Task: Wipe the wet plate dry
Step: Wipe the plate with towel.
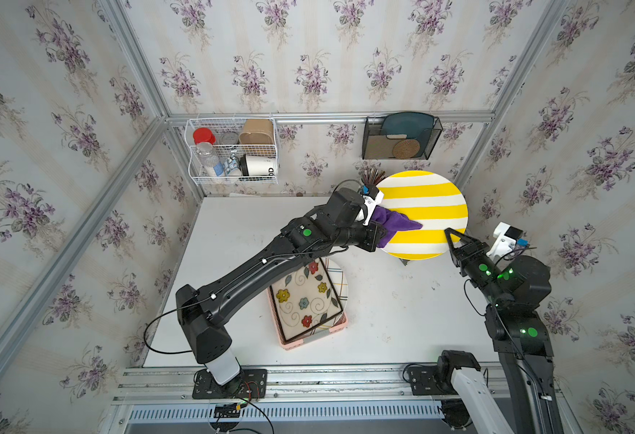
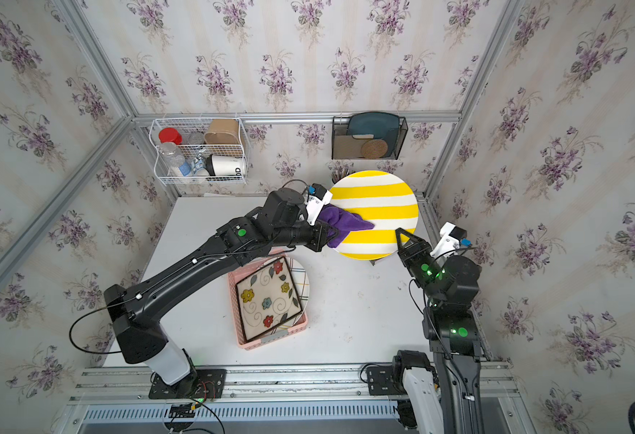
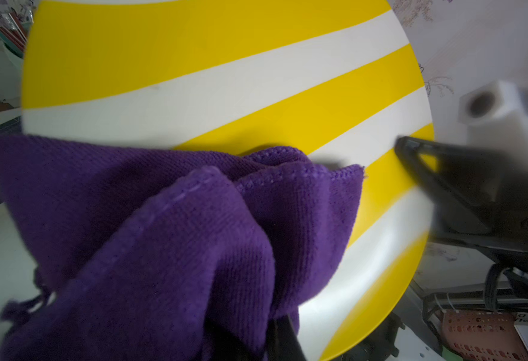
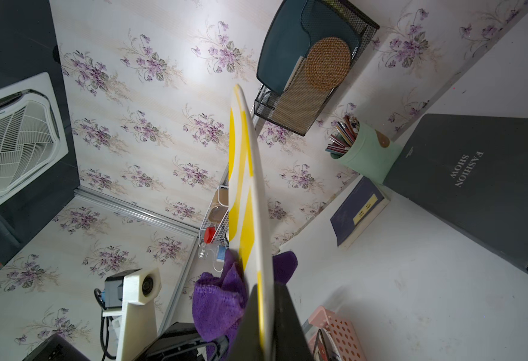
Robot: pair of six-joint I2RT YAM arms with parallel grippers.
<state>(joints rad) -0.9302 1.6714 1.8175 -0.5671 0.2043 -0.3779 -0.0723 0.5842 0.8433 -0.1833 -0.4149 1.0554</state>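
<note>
A round plate, glossy and painted in broad yellow and white stripes, is held clear of the worktop above its far right corner. In both top views its striped face is turned toward the overhead camera. Its rim is gripped by the right hand. In the right wrist view the two black, wedge-shaped fingers are seen clenched on either face of the thin, smooth edge.

A purple cloth, soft and finely ribbed with a stitched hem, is clenched in the left hand, whose fingertips are buried in the bunched folds. The cloth is pressed against the plate's left side, and a pointed fold is laid across a white stripe toward the middle. In the right wrist view purple fabric is seen on both faces of the rim.

Nearer the front, a pink perforated basket is set on the worktop, and a square plate with a flower pattern is lying in it.
</note>
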